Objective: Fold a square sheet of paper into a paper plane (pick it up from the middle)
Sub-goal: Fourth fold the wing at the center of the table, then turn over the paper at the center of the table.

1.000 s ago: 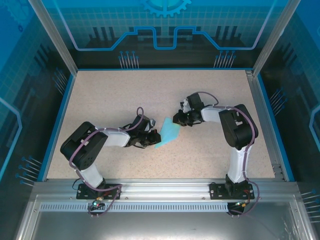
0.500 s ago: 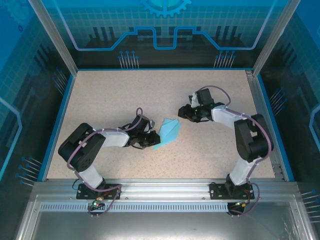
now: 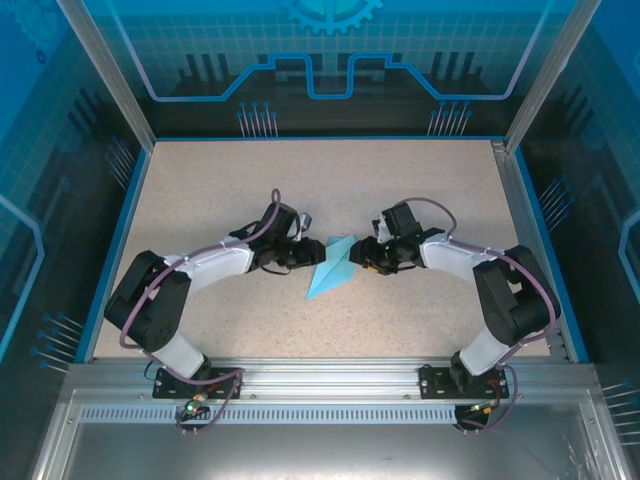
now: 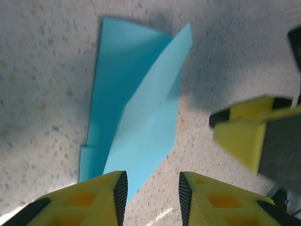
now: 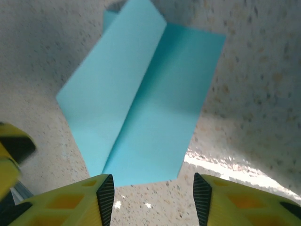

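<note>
Speckled table (image 3: 200, 200): light-blue paper plane (image 3: 331, 267), creased, pointed; left end effector (image 4: 150, 190), right end effector (image 5: 153, 190) part-open, empty.

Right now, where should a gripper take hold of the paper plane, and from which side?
Probably the raised flap of the paper plane, beside the long crease, coming low from its long side: the flap stands off the table, while the rest lies flat.

I count one paper plane (image 3: 331, 267) on the counter (image 3: 250, 190) and two arms, left arm (image 3: 215, 262) and right arm (image 3: 455, 252).
</note>
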`<state>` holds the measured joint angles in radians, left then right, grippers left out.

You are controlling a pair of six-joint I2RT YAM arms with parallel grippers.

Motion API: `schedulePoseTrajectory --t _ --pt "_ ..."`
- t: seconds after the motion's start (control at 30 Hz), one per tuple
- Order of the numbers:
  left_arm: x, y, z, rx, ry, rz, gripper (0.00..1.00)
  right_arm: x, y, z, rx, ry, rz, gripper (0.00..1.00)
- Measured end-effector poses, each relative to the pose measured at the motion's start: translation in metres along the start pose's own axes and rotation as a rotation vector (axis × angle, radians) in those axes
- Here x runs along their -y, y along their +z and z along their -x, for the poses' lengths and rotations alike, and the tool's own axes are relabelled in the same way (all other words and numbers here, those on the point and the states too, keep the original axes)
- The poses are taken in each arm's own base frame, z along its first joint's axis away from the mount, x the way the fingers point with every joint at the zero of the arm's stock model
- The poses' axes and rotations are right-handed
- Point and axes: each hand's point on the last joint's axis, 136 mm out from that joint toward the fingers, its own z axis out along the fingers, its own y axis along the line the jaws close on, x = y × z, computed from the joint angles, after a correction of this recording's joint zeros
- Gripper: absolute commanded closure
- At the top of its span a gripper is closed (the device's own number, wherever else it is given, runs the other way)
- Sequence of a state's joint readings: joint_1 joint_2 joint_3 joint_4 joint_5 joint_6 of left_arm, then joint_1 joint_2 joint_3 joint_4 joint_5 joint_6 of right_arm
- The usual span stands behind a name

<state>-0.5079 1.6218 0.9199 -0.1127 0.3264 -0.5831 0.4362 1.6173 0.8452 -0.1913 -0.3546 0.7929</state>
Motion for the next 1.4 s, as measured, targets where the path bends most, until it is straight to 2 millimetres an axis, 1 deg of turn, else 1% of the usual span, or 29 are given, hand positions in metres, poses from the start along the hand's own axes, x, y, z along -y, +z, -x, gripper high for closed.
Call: schedulePoseTrajectory --t 0.07,0.17,0.3,0.43,0.5,0.63,0.7,0.77,0.9,1.07,1.4 --pt "-0.001 0.003 0.008 -0.002 0.005 0.01 0.59 0.002 -0.001 -0.005 -0.002 0.022 -0.016 0.48" --pt "-0.006 0.008 0.012 -0.016 0.012 0.026 0.57 0.005 -0.004 -0.006 0.012 0.054 -0.028 0.47" --pt "-0.013 0.016 0.009 -0.053 0.011 0.042 0.57 0.004 -0.003 -0.009 0.008 0.088 -0.031 0.49" --pt "-0.019 0.022 0.003 -0.089 0.008 0.05 0.57 -0.002 0.001 -0.015 -0.003 0.093 -0.023 0.49" --pt "-0.02 0.023 0.001 -0.102 0.014 0.05 0.57 -0.004 0.005 -0.019 -0.017 0.096 -0.023 0.5" --pt "-0.022 0.025 -0.001 -0.116 0.021 0.055 0.6 -0.001 0.017 -0.026 -0.049 0.116 -0.043 0.51" --pt "-0.024 0.027 -0.002 -0.124 0.028 0.058 0.61 -0.001 0.021 -0.026 -0.057 0.128 -0.049 0.51" --pt "-0.026 0.028 -0.004 -0.133 0.026 0.058 0.62 -0.001 0.026 -0.026 -0.063 0.133 -0.048 0.53" --pt "-0.03 0.03 -0.005 -0.143 0.02 0.06 0.63 0.0 0.033 -0.027 -0.073 0.149 -0.049 0.53" --pt "-0.033 0.031 -0.007 -0.155 0.026 0.057 0.63 -0.001 0.035 -0.027 -0.08 0.171 -0.047 0.57" --pt "-0.038 0.04 -0.017 -0.203 0.01 0.045 0.69 -0.004 0.037 -0.025 -0.076 0.196 -0.032 0.57"
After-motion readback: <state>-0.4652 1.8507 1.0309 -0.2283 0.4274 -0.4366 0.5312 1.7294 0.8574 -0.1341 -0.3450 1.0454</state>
